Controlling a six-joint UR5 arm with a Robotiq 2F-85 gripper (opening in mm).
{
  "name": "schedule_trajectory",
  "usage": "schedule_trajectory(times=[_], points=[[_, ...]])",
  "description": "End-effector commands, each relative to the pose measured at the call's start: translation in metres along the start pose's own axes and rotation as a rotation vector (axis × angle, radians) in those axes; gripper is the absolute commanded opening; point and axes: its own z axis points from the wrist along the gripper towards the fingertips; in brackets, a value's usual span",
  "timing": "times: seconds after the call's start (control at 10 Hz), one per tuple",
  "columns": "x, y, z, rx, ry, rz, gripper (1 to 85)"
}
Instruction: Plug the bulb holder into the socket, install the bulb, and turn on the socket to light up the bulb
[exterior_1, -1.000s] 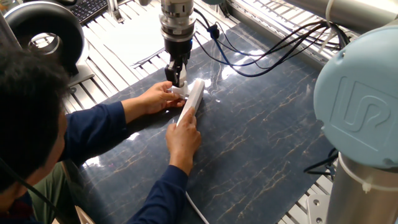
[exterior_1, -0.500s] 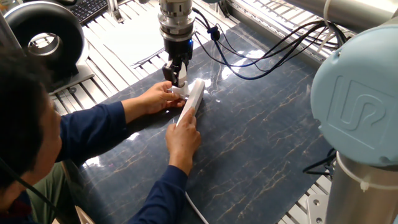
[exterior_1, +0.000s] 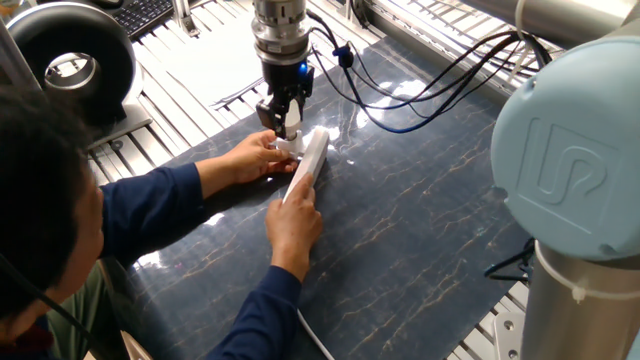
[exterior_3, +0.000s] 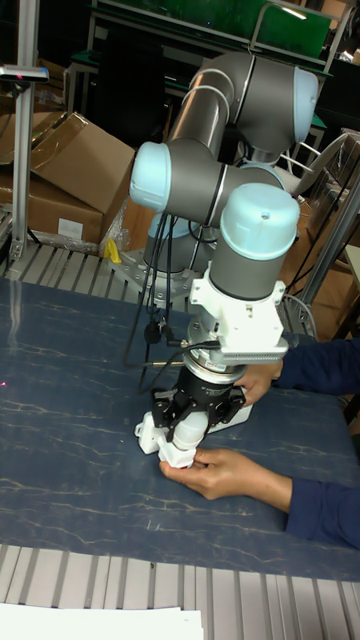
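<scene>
The socket (exterior_1: 309, 160) is a long white strip lying on the dark mat, and a person's hand (exterior_1: 295, 222) presses on its near end. My gripper (exterior_1: 284, 126) points straight down over the strip's far end, shut on the white bulb (exterior_3: 187, 434). Just below the bulb sits the white bulb holder (exterior_3: 178, 459), steadied by the person's other hand (exterior_1: 250, 155). Fingers and hand hide where bulb and holder meet. In the tall fixed view the socket's end (exterior_3: 149, 433) shows left of the bulb.
A person in a blue sleeve (exterior_1: 150, 205) leans in from the left with both arms on the mat (exterior_1: 420, 220). Black cables (exterior_1: 430, 85) hang behind the gripper. The arm's large blue joint (exterior_1: 570, 170) fills the right foreground.
My gripper's wrist has turned slightly over the bulb while staying in place. The arm's big joint in the foreground has shifted left. The person's hands have stayed put.
</scene>
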Motion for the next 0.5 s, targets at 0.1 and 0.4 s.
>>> schedule_trajectory(times=[0.1,0.4], points=[[-0.007,0.0031,-0.0048,-0.068,0.012,0.137,1.0],[-0.0116,0.0008,-0.0031,-0.073,0.008,0.263,1.0]])
